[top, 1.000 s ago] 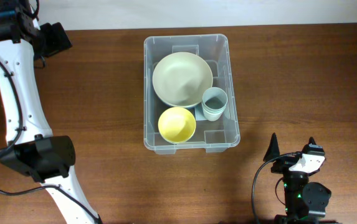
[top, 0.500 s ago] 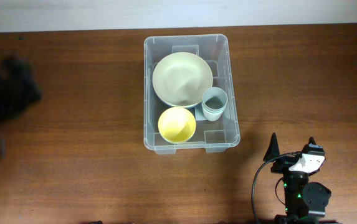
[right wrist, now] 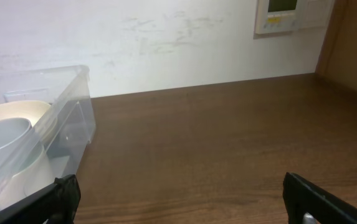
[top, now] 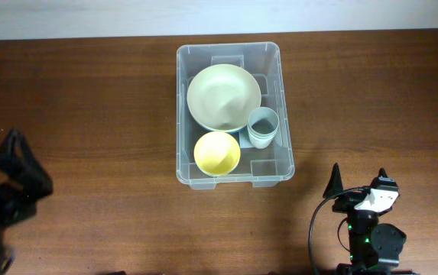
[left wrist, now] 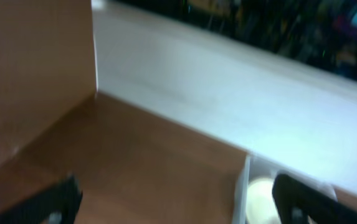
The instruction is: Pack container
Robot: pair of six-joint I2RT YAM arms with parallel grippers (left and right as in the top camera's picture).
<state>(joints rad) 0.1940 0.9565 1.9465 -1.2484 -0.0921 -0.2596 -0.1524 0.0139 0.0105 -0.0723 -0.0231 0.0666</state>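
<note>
The container [top: 234, 177], a large clear plastic tub, stands at the table's middle. It holds a big cream bowl [top: 223, 96], a small yellow bowl [top: 217, 152] and a stack of pale grey-blue cups [top: 263, 127]. My left gripper [top: 18, 162] is open and empty at the table's left front, far from the tub; its view is blurred and shows the tub's corner [left wrist: 248, 186]. My right gripper [top: 358, 178] is open and empty at the right front, just right of the tub. The right wrist view shows the tub [right wrist: 72, 118] with the cup [right wrist: 4, 140] inside.
The wooden table [top: 89, 99] spreads on all sides of the tub. A white wall [right wrist: 166, 43] runs along the far edge, with a wall panel [right wrist: 284, 15] at the right.
My left arm has swung from the table's far left corner to the left front, its gripper now raised high. The right arm and the tub's contents have not moved.
</note>
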